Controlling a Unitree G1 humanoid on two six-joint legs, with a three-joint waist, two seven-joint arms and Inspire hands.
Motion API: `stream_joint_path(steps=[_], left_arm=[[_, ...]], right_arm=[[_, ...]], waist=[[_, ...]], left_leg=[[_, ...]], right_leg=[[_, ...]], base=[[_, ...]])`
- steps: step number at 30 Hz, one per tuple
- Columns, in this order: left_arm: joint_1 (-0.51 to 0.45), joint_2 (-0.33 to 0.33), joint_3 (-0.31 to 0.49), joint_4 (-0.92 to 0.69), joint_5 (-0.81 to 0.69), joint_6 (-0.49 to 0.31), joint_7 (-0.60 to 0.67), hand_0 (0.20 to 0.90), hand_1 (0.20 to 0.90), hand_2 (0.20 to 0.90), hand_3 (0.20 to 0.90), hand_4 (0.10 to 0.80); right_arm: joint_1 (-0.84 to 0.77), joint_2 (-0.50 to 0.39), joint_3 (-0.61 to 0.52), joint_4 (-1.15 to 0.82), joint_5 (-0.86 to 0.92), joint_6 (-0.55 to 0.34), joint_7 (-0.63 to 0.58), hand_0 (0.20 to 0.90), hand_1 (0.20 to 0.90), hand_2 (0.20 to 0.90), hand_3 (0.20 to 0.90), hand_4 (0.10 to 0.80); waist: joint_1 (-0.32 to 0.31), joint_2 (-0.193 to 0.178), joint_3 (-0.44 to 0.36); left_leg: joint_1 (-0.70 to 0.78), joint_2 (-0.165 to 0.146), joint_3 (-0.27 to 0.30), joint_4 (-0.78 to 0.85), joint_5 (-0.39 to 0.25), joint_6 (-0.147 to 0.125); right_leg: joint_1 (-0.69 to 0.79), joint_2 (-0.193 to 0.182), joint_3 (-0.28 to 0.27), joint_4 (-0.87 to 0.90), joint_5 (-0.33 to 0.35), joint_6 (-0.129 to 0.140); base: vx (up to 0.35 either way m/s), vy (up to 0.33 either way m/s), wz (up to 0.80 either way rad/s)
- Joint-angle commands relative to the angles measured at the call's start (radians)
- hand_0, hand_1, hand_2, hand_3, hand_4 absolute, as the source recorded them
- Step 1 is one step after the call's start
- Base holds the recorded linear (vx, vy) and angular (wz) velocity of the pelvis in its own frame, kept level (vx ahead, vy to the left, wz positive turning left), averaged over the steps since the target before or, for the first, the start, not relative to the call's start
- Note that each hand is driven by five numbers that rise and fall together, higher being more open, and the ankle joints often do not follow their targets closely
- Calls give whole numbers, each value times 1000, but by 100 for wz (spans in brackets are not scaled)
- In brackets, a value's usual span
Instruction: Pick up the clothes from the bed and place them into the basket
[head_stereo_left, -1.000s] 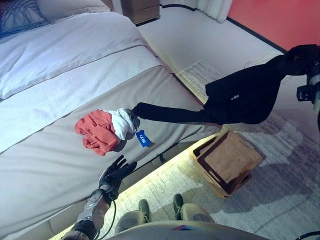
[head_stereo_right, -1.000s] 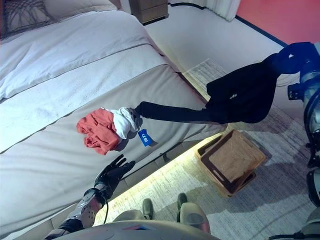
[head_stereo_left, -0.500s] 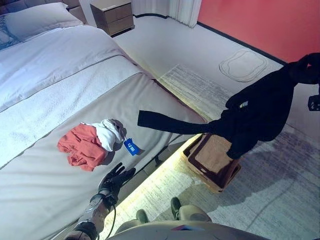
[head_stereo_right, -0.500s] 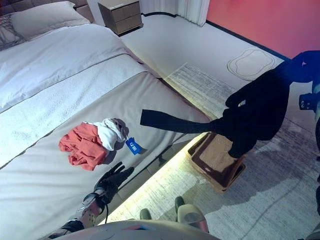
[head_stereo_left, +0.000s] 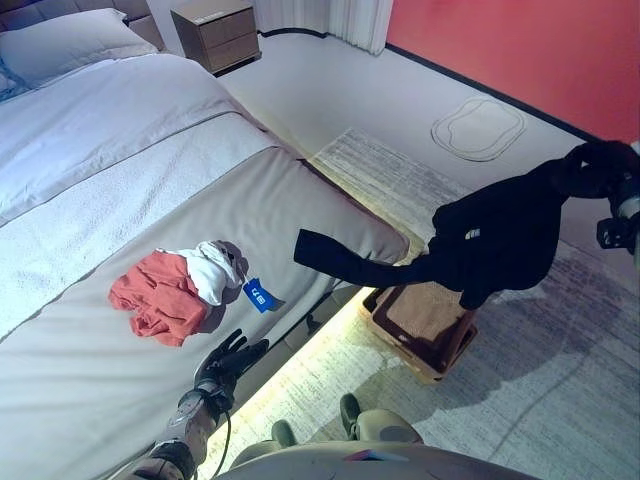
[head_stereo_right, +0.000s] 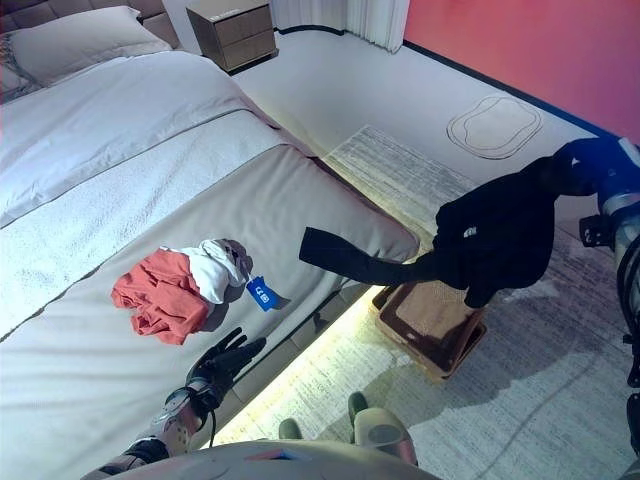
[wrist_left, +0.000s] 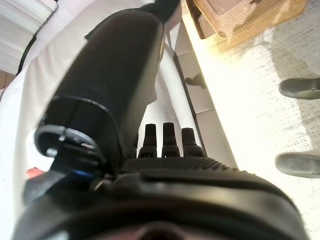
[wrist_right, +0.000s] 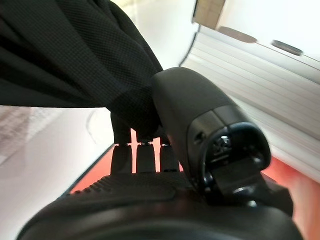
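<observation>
My right hand (head_stereo_left: 600, 168) is shut on a black garment (head_stereo_left: 500, 235) and holds it in the air above the brown woven basket (head_stereo_left: 425, 322) on the rug beside the bed. One long black part of it (head_stereo_left: 345, 260) trails back over the bed's corner. The right wrist view shows the black cloth (wrist_right: 65, 60) pinched between my thumb and fingers (wrist_right: 137, 155). A red garment (head_stereo_left: 155, 297) and a white garment (head_stereo_left: 210, 272) with a blue tag (head_stereo_left: 260, 297) lie bunched on the grey bed (head_stereo_left: 120, 190). My left hand (head_stereo_left: 228, 362) is open and empty, low at the bed's near edge.
A wooden nightstand (head_stereo_left: 212, 30) stands at the back by a white curtain. A pale oval mat (head_stereo_left: 478, 127) lies on the floor. A grey patterned rug (head_stereo_left: 540, 400) lies under the basket. A pillow (head_stereo_left: 60, 35) lies at the bed's head.
My right hand has carried the black garment further off the bed, and its trailing part now hangs over the bed's corner. The view has shifted slightly. My left hand has stayed put.
</observation>
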Motion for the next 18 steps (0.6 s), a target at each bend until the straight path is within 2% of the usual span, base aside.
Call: stream_joint_path(steps=[1,6,8,18], left_arm=[[-68,2,25,33,16,-67,-10,900,900,900,900,800],[-71,-1,34,24,1,-71,-3,900,900,900,900,800],[-72,-2,37,26,-1,-73,-6,900,900,900,900,800],[-79,5,42,63,8,-70,-32,900,900,900,900,800]], right_arm=[[-59,33,-48,2,-27,-51,-41,300,300,300,200,100],[-20,118,-44,113,-86,-4,-91,300,300,300,200,100],[-3,162,-53,204,-99,-16,-116,300,300,300,200,100],[23,225,-97,454,-122,-22,-174,300,300,300,200,100]], waist=[[6,-28,-69],[6,-7,-51],[8,6,-45],[21,37,-34]], left_leg=[[-52,-21,-64,69,-56,10],[-53,-23,-66,70,-55,10],[-52,-23,-67,70,-56,9],[-49,-29,-84,61,-50,7]], right_leg=[[16,25,-61,17,4,-20],[11,26,-64,25,2,-23],[12,25,-66,27,0,-24],[12,23,-80,38,-6,-25]], base=[[-37,2,-1],[-6,1,0],[0,0,0],[1,-1,1]])
